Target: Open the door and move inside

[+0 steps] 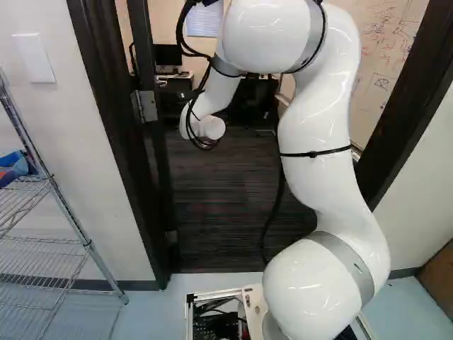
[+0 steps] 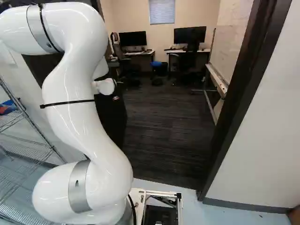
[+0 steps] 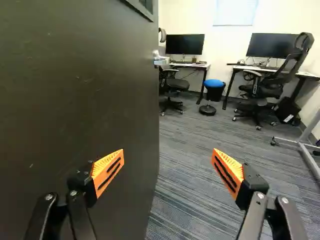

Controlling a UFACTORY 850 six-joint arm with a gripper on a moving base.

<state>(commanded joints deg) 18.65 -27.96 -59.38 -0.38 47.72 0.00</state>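
Beside the dark door (image 3: 80, 100), the claw (image 3: 167, 156) stands spread wide, one orange pad (image 3: 108, 171) before the door's face, the other past its free edge. Door observed ajar into the carpeted room, lever (image 3: 160, 60) at its far edge. Beyond the door: two monitors (image 3: 185, 44) (image 3: 271, 45), blue-topped stool (image 3: 214, 89). Nearside of door: wire shelf (image 1: 49, 180).Beside the dark door (image 3: 80, 100), the claw (image 3: 167, 156) stands spread wide, one orange pad (image 3: 108, 171) before the door's face, the other past its free edge. Door observed open into the carpeted room; lever (image 3: 160, 60) near its free edge. Beyond the door: two desks, each with a monitor (image 3: 185, 44), and a blue-topped stool (image 3: 214, 89) between them.

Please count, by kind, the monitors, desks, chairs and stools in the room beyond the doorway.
Black flat monitors: 2
White-topped desks with black legs: 2
Black wheeled office chairs: 2
Black stool with blue seat: 1
Total: 7
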